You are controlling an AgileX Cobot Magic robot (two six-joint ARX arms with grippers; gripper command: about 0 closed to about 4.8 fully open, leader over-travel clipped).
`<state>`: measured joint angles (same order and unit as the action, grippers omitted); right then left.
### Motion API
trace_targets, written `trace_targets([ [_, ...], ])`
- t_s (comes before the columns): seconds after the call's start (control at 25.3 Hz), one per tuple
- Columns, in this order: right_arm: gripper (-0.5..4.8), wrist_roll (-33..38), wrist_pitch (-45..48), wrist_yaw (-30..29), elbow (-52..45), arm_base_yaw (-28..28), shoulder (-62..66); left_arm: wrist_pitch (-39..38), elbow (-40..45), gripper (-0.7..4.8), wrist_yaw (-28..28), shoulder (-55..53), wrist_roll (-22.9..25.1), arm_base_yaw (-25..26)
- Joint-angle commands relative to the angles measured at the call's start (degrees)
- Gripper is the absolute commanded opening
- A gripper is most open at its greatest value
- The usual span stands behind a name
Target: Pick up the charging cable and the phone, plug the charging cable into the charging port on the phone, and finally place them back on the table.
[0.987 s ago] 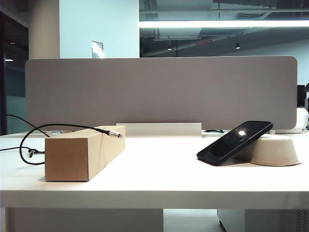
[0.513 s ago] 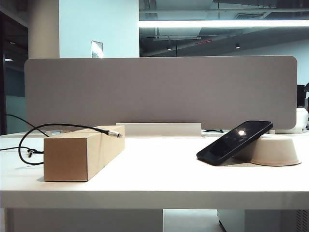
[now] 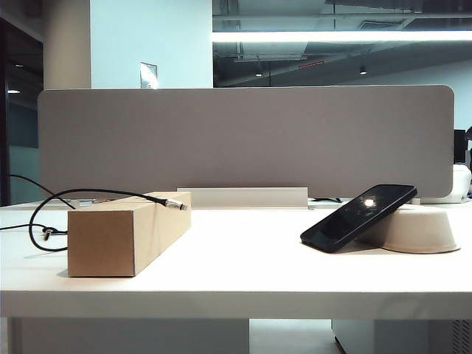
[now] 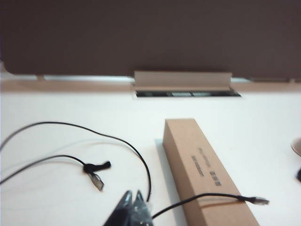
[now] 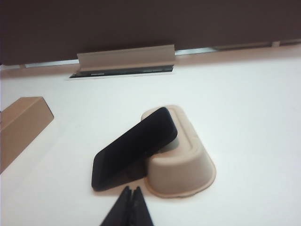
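White table (image 3: pixel 243 273) spans the exterior view, grey partition panel (image 3: pixel 243 140) along its back edge. Left side: cardboard box (image 3: pixel 125 232) lying flat, long axis running away from the front edge. Right side: off-white bowl (image 3: pixel 424 230) turned upside down, the phone (image 3: pixel 359 215) propped against it, screen up, lower short end on the table, upper end resting on the bowl. Charging port not discernible. Charging cable (image 3: pixel 96 193) drapes over the box top, silvery plug (image 3: pixel 175 204) poking just past the box's right edge; the rest loops on the table left of the box, dark connector (image 4: pixel 96 179) lying there. Neither arm shows in the exterior view. Left gripper (image 4: pixel 134 209) seen only in its wrist view, fingertips pressed together, empty, above the table just beside the box and the cable. Right gripper (image 5: pixel 130 207) likewise clenched, empty, above the table near the phone's lower end and the bowl.
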<state>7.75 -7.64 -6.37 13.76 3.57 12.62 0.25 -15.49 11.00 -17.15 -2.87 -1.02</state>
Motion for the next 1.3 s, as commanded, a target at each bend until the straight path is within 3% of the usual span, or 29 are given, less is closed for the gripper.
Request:
trace_targets([
  [0.04,-0.01,1.95,0.48,-1.36,2.32,0.02,3.48,0.68,-3.02,-0.06,2.54,-4.74,-0.13,-0.09],
  [0.32,-0.01,9.20,0.79,-6.60,5.84,0.55,11.89,0.55,-11.23,-0.06,9.75,-17.44,1.44,-0.20],
  [0.51,0.03,12.66,3.02,-8.37,6.56,2.93,17.92,0.02,-16.66,-0.06,10.91,-24.20,1.62,-2.01],
  [0.63,0.57,16.33,5.09,-8.39,6.54,3.91,21.62,-1.25,-20.17,-0.06,10.88,-28.22,3.72,-4.39],
  [0.87,0.73,23.71,10.56,-9.81,6.54,4.24,30.42,-7.41,-28.96,-0.06,10.88,-37.09,4.85,-8.98],
  [1.03,1.75,26.45,16.06,-12.09,6.54,4.24,37.33,-14.91,-36.46,-0.06,10.73,-44.19,9.77,-12.55],
  [1.3,1.81,36.02,27.87,-14.60,6.58,4.22,50.77,-25.09,-47.25,0.01,10.73,-55.54,15.17,-16.11],
])
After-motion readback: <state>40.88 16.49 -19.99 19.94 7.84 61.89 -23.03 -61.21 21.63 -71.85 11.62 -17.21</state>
